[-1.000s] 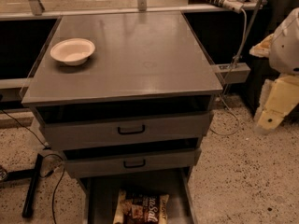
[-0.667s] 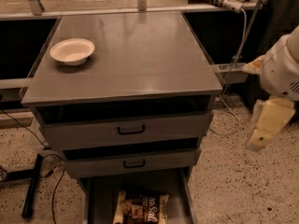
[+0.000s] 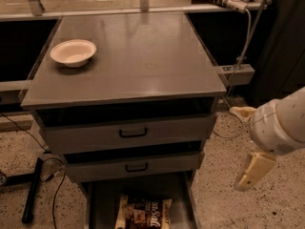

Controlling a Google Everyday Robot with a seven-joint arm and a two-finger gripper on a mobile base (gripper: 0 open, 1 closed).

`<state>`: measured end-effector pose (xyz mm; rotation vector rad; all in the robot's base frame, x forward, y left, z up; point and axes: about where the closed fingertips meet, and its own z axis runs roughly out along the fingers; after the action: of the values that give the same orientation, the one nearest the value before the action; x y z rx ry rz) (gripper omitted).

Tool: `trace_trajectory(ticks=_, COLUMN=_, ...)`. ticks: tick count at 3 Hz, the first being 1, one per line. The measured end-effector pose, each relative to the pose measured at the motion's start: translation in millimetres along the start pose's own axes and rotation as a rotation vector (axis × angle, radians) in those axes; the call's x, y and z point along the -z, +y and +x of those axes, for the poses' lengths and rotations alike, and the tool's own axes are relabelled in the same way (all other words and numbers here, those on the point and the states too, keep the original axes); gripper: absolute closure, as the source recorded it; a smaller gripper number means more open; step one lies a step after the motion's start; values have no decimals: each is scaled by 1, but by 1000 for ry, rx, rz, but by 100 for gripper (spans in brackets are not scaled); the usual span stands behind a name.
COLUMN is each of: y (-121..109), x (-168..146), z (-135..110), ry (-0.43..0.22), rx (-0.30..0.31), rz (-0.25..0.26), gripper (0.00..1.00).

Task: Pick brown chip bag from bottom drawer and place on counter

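Note:
The brown chip bag (image 3: pixel 143 213) lies flat on the floor of the pulled-out bottom drawer (image 3: pixel 97 204) at the lower edge of the view, with its lower part cut off by the frame. The counter (image 3: pixel 138 56) is the broad grey top of the cabinet. My gripper (image 3: pixel 238 148) hangs at the right of the cabinet, about level with the two upper drawers, well right of and above the bag. Its cream fingers (image 3: pixel 253 170) are spread apart and hold nothing.
A white bowl (image 3: pixel 73 52) sits on the counter's left rear part. Two shut grey drawers with black handles (image 3: pixel 133 133) are above the bottom drawer. Cables and a black leg (image 3: pixel 32 194) lie on the speckled floor at left. A cable hangs from a rail (image 3: pixel 238 6) at back right.
My arm and gripper have moved down and a little left, from beside the counter's right edge to beside the drawer fronts. The bag, the bowl and the drawers have not moved.

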<state>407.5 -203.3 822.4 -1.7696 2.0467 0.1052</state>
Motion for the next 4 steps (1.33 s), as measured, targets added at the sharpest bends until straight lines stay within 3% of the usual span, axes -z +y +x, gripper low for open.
trace_trajectory(ticks=1, y=10, x=-53, z=17, ry=-144, rx=10, rz=4, gripper=0)
trace_trajectory(ticks=2, y=10, x=-63, z=20, ry=-174, rx=54, rz=5, gripper=0)
trace_trajectory(ticks=3, y=10, x=-63, z=20, ry=-174, rx=54, rz=5, gripper=0)
trace_trajectory(ticks=4, y=10, x=-94, z=27, ry=-184, rx=53, rz=2, gripper=0)
